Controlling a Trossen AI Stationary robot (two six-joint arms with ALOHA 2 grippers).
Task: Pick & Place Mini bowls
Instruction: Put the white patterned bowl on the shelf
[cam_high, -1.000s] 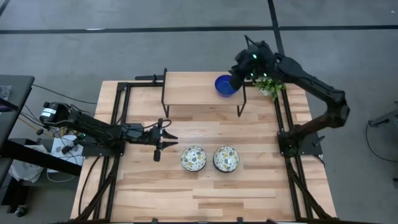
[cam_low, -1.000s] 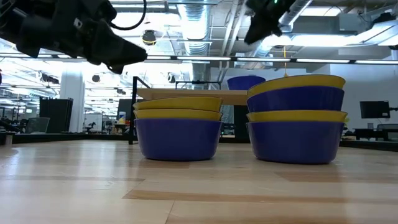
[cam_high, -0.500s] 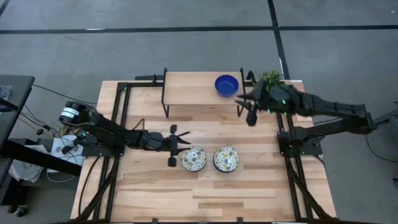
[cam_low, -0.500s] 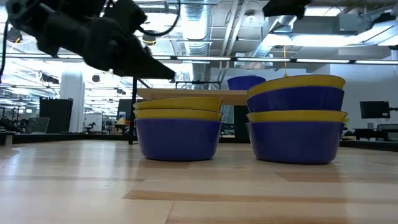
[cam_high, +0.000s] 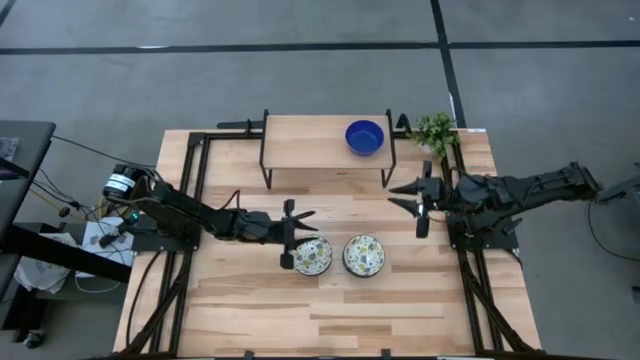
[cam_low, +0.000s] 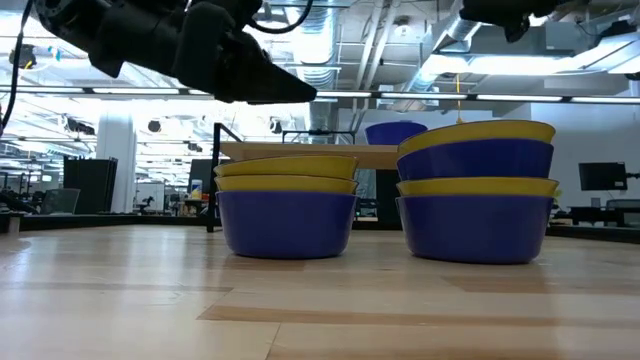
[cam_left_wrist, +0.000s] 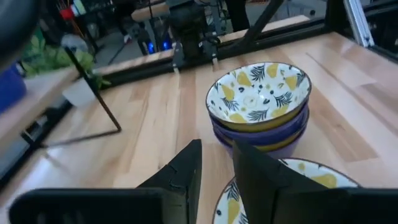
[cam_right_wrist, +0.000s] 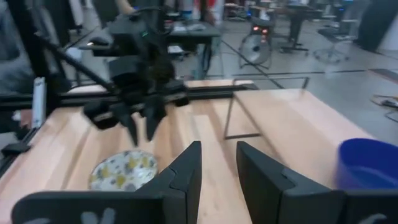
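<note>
High view. Left gripper (cam_high: 290, 236): narrow gap between the fingers, nothing held, poised just off the 9 o'clock edge of the left bowl stack (cam_high: 312, 255). Its arm runs low and nearly flat across the table from 9 o'clock. Right gripper (cam_high: 421, 205): fingers likewise only slightly apart, empty, hanging over bare wood near the table's 3 o'clock side, well apart from every bowl; its arm reaches in from 3 o'clock, stretched almost level. Right bowl stack (cam_high: 363, 255): just beside the left stack, at 3 o'clock of it. Both show white interiors with a yellow-green leaf pattern. Blue bowl (cam_high: 364, 137): solid glossy cobalt, alone on the raised shelf (cam_high: 310, 141), a pale wooden board on thin black legs, toward 12 o'clock. Potted plant (cam_high: 435, 130): small, green, at 3 o'clock of the shelf. Table (cam_high: 330, 310): light wooden planks.

Low view. Two stacks of round bowls, blue walls with yellow rims, standing on the wood; a dark gripper overhead at 11 o'clock, clear of them.

Left wrist view. Two dark fingers (cam_left_wrist: 180, 177) with a slim gap, gripping nothing; one patterned rim directly beneath them, the other stack beyond.

Right wrist view. Own fingers (cam_right_wrist: 184, 169) narrowly parted, empty; the other arm's gripper stands beyond, above a patterned bowl.
</note>
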